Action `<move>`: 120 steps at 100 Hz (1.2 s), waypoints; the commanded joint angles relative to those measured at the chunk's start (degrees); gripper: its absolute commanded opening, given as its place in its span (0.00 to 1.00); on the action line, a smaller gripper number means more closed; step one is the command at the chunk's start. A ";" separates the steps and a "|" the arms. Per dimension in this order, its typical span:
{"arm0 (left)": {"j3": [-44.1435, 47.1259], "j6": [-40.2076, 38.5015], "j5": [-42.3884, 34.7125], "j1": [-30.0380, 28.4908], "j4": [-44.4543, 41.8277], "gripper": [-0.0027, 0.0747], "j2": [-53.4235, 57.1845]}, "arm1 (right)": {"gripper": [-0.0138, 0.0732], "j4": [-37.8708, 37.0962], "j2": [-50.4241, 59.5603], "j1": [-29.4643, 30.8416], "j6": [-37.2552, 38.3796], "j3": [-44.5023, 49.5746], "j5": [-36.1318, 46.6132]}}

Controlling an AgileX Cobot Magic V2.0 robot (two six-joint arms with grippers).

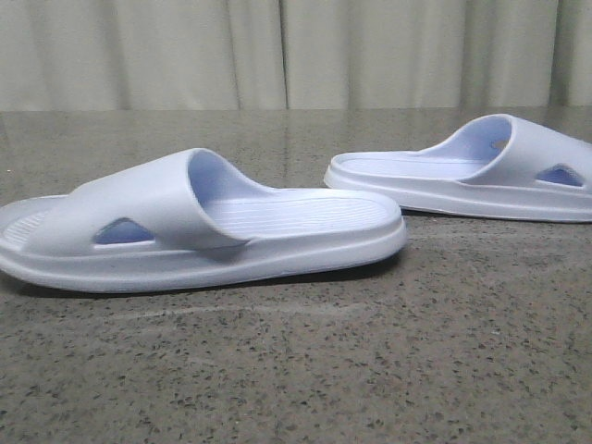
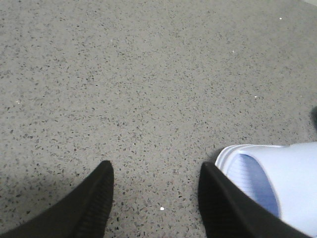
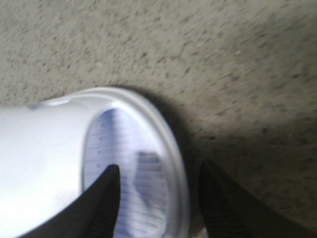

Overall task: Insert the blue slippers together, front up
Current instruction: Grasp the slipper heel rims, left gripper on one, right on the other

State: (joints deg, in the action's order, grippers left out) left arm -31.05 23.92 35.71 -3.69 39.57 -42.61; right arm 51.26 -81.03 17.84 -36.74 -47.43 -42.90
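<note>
On the left of the speckled counter (image 1: 296, 370), the near slipper (image 1: 199, 227) lies flat on its sole, side-on to the front camera, with its strap toward the left and its open footbed running right. The far slipper (image 1: 467, 171) sits to the right and farther back, also sole-down, with its strap at the right end, so the two are well apart and not yet joined. The front view shows no arm at all, so the step in hand looks like the approach before any grasp. The left claw (image 2: 156, 198) hangs with its fingers apart over bare counter, and one end of a slipper (image 2: 277, 183) lies just beside its right-hand finger, outside the gap. The right claw (image 3: 158, 198) is also spread, one finger over the footbed and the other over the counter, so the rim of a slipper (image 3: 99, 158) runs between them, though nothing is pinched yet. I judge that the right claw needs only to come down and close on that rim, while the left must first shift sideways to bring its slipper between the fingers. After that the pair has to be lifted, lined up and pushed one into the other, fronts up. Only the front view gives the layout and the spacing of the pair. Only the wrist views show the claws and how each stands to its slipper, and the right one is blurred, so contact cannot be told.
</note>
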 commanded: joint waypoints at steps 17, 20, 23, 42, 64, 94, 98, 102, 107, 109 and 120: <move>-1.92 1.62 -2.28 0.16 2.99 0.48 -1.54 | 0.33 4.18 -0.46 0.46 -2.77 -1.95 -2.92; -1.92 1.79 -1.96 0.16 3.34 0.48 -1.93 | 0.25 4.18 -0.46 0.46 -2.77 -1.95 -3.07; -1.92 1.89 -1.58 0.16 3.78 0.48 -2.56 | 0.17 4.18 -0.46 0.46 -2.77 -1.95 -3.20; -2.02 6.54 1.18 0.16 8.50 0.48 -8.44 | 0.04 4.41 -0.46 0.46 -2.77 -1.95 -3.50; -3.89 17.38 7.92 0.16 18.78 0.48 -17.41 | 0.04 4.41 -0.46 0.46 -2.77 -1.95 -3.59; -8.17 22.92 14.71 0.16 23.19 0.48 -26.13 | 0.04 4.41 -0.46 0.46 -2.77 -1.95 -3.76; -8.85 23.10 15.56 0.16 23.19 0.48 -27.02 | 0.04 4.41 -0.46 0.46 -2.77 -1.95 -3.85; -9.46 23.68 16.48 0.16 23.51 0.48 -27.99 | 0.04 4.41 -0.46 0.46 -2.77 -1.95 -3.85; -9.99 24.23 17.46 0.16 23.90 0.48 -28.85 | 0.04 4.41 -0.46 0.46 -2.77 -1.95 -3.85; -10.19 24.33 17.96 0.16 23.91 0.48 -29.30 | 0.04 4.41 -0.46 0.46 -2.77 -1.95 -3.85; -10.94 24.34 20.74 0.16 23.93 0.48 -31.71 | 0.04 4.41 -0.46 0.46 -2.87 -1.95 -3.96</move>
State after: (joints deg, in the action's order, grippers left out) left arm -39.78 47.77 53.22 -3.69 60.09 -73.70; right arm 54.53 -82.85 18.08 -38.53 -47.90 -45.91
